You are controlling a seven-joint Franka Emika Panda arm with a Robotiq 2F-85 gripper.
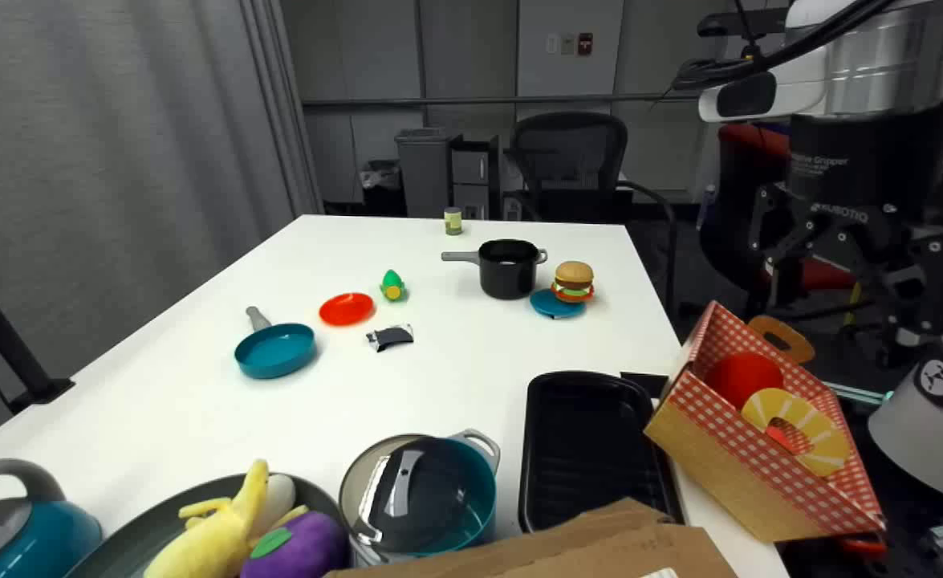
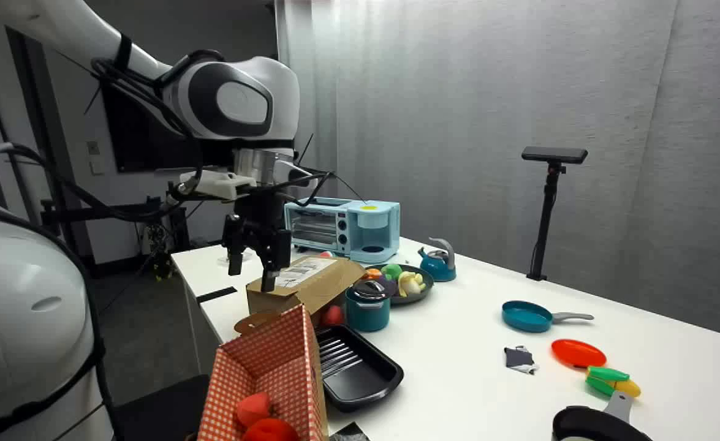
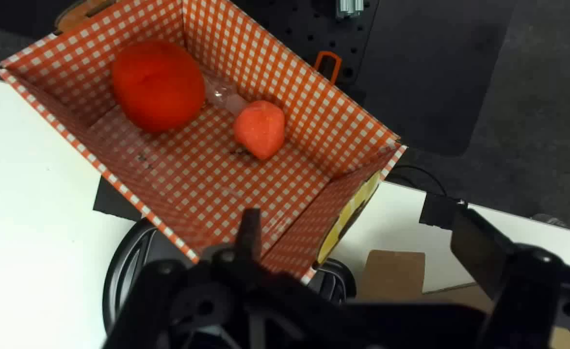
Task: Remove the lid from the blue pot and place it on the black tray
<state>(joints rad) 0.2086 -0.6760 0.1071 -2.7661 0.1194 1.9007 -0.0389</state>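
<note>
The glass lid [image 1: 408, 499] [image 2: 371, 290] rests on top of the blue pot [image 1: 477, 514] [image 2: 367, 315]; whether it sits level I cannot tell. Right beside the pot lies the black tray [image 1: 587, 441] [image 2: 366, 370], bare inside in both exterior views. The wrist view catches only parts of the tray's rim [image 3: 111, 271], the remainder being covered by the checkered box and my gripper. My gripper [image 1: 844, 321] [image 2: 252, 275] [image 3: 357, 220] hangs in the air, well above the table and apart from the pot, its fingers spread wide and holding nothing.
A red-and-white checkered box [image 1: 704, 457] [image 2: 317, 380] leans against the tray's side with red toys inside. A cardboard box [image 1: 551, 554] [image 2: 329, 285] stands close to the pot and tray. A pan of toy food [image 1: 138, 522] and a kettle [image 2: 438, 266] flank the pot.
</note>
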